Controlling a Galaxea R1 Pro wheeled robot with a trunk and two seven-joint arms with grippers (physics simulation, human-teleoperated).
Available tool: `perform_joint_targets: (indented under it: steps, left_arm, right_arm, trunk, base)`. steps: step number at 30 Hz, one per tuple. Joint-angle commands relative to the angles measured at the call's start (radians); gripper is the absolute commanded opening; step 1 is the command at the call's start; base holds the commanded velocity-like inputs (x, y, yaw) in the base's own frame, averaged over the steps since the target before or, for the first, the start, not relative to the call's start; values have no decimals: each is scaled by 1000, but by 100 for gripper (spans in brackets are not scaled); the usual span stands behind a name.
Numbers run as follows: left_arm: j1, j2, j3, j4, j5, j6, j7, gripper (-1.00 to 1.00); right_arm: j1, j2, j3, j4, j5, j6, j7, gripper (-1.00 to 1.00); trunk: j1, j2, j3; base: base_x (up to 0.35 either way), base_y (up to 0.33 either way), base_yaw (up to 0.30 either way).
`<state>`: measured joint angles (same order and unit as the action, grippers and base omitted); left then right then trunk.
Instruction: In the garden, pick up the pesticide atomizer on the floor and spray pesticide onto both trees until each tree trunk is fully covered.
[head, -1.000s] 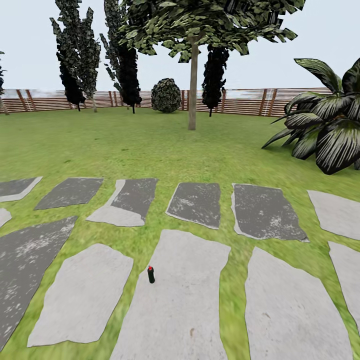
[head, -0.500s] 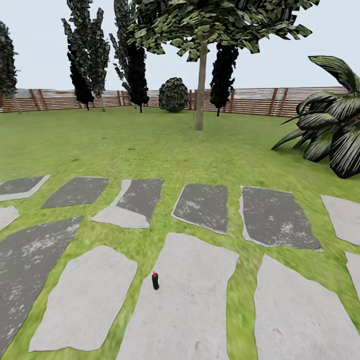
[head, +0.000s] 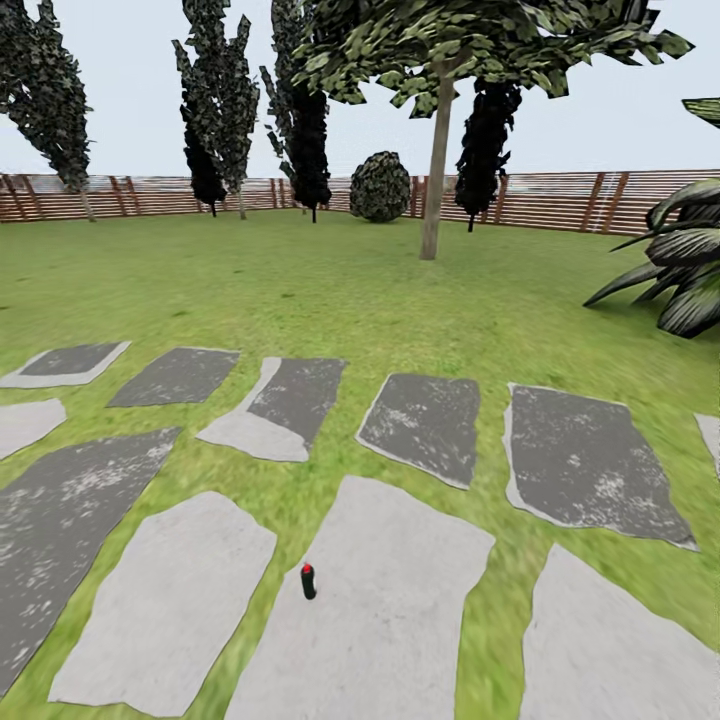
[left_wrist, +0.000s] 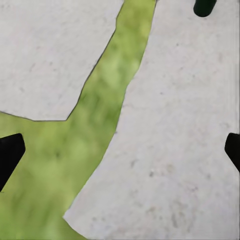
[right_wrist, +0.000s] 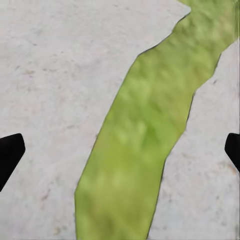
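Looking out through the head view, I see the atomizer (head: 308, 581) standing upright on a pale slab (head: 370, 610), close to that slab's left edge, with its red cap up and dark body below. More slabs, some pale and some dark grey, lie in rows around it with strips of grass (head: 330, 290) between them. Well beyond the stones a tree (head: 436, 185) with a thin bare trunk rises from the lawn, a round bush (head: 380, 187) behind it near the fence (head: 560, 200), dark narrow trees to its left, and a striped-leaf plant (head: 680, 270) at the right edge. On the left wrist view, the left end effector (left_wrist: 120, 150) hangs wide open and empty, its dark fingertips (left_wrist: 10, 155) far apart over a pale slab and a grass seam; the atomizer's dark body (left_wrist: 204, 6) pokes in at one edge. On the right wrist view, the right end effector (right_wrist: 120, 155) is likewise spread wide with nothing in it, above a grass strip between two slabs.
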<state>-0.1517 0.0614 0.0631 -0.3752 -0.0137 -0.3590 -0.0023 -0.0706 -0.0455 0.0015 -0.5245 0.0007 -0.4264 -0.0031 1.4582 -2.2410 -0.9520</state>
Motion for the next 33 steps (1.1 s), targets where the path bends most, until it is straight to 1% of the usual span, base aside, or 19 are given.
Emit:
perform_joint_targets:
  steps: [1,18,21,27,29,33]
  left_arm:
    - [0,0,0,0,0,0,0,100]
    - [0,1,3,-1,1,0,1,100]
    - [0,2,8,-1,1,0,1,100]
    - [0,3,11,0,1,0,0,100]
    - [0,1,4,-5,2,0,-1,100]
    - [-5,0,4,-12,3,12,-1,100]
  right_arm:
    - [0,0,0,0,0,0,0,100]
    - [0,0,0,0,1,0,-2,100]
    - [0,0,0,1,1,0,-2,100]
    - [0,0,0,1,1,0,-2,100]
    - [0,0,0,1,1,0,0,100]
    - [-1,-1,0,-16,-1,1,0,100]
  trunk:
    - [0,0,0]
    - [0,0,0]
    - [0,0,-1]
    - [0,0,-4]
    - [0,0,-4]
    - [0,0,-4]
  base:
    - [29,-307,8]
    - [3,-308,2]
    - [2,-308,133]
    - [91,-301,238]
    - [231,-240,69]
    - [159,-147,18]
